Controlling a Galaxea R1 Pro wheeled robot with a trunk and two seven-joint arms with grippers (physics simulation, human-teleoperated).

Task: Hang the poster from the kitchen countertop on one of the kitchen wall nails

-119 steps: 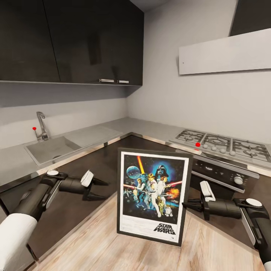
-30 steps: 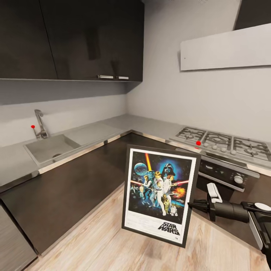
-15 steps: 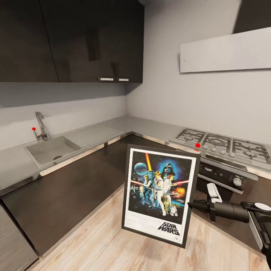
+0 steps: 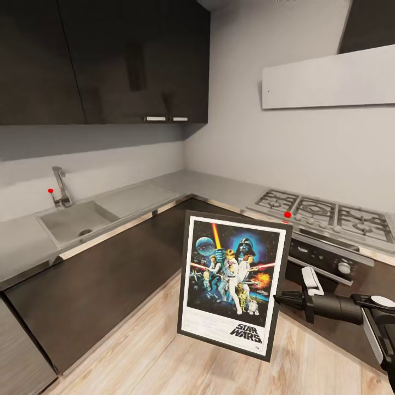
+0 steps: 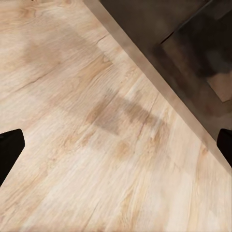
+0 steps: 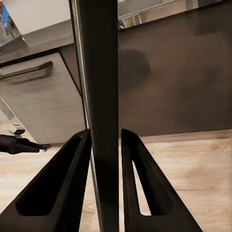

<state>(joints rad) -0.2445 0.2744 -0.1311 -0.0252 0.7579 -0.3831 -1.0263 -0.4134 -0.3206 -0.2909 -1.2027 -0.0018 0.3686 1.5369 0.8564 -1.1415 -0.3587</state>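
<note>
- Black-framed and white-bordered, the poster (image 4: 232, 286) hangs in mid-air in front of you, above the pale wood floor (image 4: 164, 356) and clear of the kitchen countertop (image 4: 137, 195); it is upright with a slight tilt and its picture faces your head camera.
- Your right gripper (image 4: 278, 299) reaches in from the right and meets the poster's right edge about halfway up.
- Seen from the right wrist, the frame's dark edge (image 6: 99, 111) runs straight down between the two fingers (image 6: 58, 193), which press it from both sides: the jaws are clamped on the poster.
- Your left gripper (image 5: 116, 147) points down at the wood floor beside the dark cabinet base (image 5: 164, 53). Only the two dark fingertips (image 5: 9, 150) show, at opposite edges of the left wrist view, set wide apart with nothing between them: the jaws are released.
- That left gripper also shows small in the right wrist view, low down by the cabinet fronts (image 6: 38, 96).
- The L-shaped countertop carries a sink (image 4: 74, 219) with a tap (image 4: 60, 186) on its left run and a steel gas hob (image 4: 323, 214) on its right run.
- Dark wall cupboards (image 4: 104, 60) hang over the sink, and a pale extractor hood (image 4: 329, 77) over the hob.
</note>
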